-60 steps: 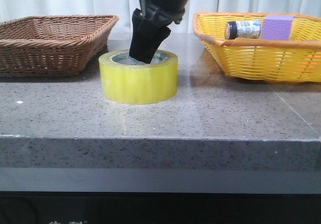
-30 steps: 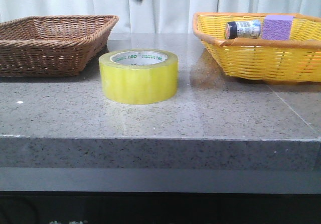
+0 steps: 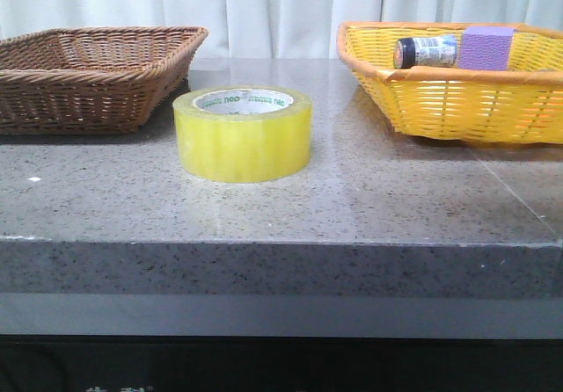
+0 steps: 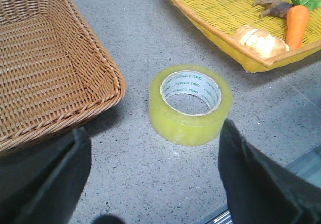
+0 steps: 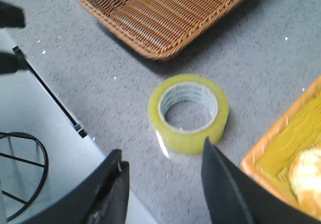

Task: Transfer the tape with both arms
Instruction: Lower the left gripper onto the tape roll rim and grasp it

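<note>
While neither arm shows in the front view, both wrist views catch their own fingers spread wide with nothing between them: left gripper [image 4: 153, 184] and right gripper [image 5: 165, 194] each hang above the bench [image 3: 369, 199], apart from the tape [image 3: 243, 134].

Tape lies flat on its side face, hole up, nearest the bench's front edge of anything on it. Wide roll, translucent yellow wrap, glossy; white inner core with green print round the rim. From the left wrist [image 4: 191, 105] and the right wrist [image 5: 188, 112] the core looks hollow, grey bench visible through it. Nothing touches it.

Relative to the tape:
- brown wicker basket [image 3: 97, 71] just behind and to the left, near but apart.
- yellow wicker basket [image 3: 457, 102] behind and to the right, a bit further off.
- in the yellow basket, far side from the tape: small dark-capped bottle [image 3: 427, 51] lying down, purple block [image 3: 489, 47] just beside it.
- left wrist view also shows a bread roll [image 4: 261, 41] and toy carrot [image 4: 297, 24] in that basket.

White curtain [image 3: 281, 5] behind everything.
</note>
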